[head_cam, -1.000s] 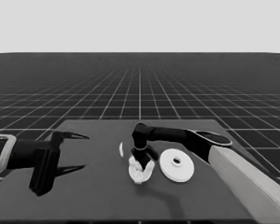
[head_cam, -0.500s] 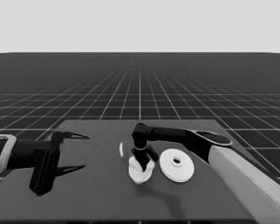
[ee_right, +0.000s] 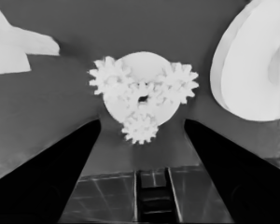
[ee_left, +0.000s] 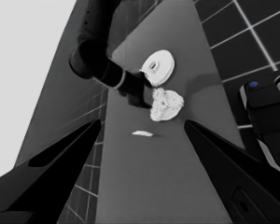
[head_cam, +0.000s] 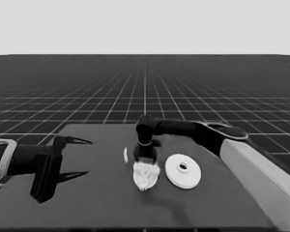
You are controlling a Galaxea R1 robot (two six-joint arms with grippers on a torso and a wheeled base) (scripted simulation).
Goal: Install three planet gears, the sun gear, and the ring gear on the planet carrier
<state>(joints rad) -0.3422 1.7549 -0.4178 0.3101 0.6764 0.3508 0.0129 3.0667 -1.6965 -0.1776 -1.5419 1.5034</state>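
Note:
The smaller round part (ee_right: 141, 65) lies mid-table with three planet gears (ee_right: 107, 78) around its rim and a fourth gear (ee_right: 143, 97) at its centre. In the head view this cluster (head_cam: 146, 175) sits just in front of my right gripper (head_cam: 146, 154). That gripper (ee_right: 142, 122) hangs over it, open, with nothing between the fingers. The larger round part (head_cam: 182, 170), with its raised hub, lies flat beside the cluster on the right (ee_right: 247, 70) (ee_left: 157, 67). My left gripper (head_cam: 87, 157) waits open over the table's left end.
A thin white piece (head_cam: 125, 155) lies just left of my right gripper, also in the left wrist view (ee_left: 143, 134). The right arm (head_cam: 193, 130) reaches in across the table's back right. Dark machinery with blue lights (ee_left: 266, 121) stands past the table's edge.

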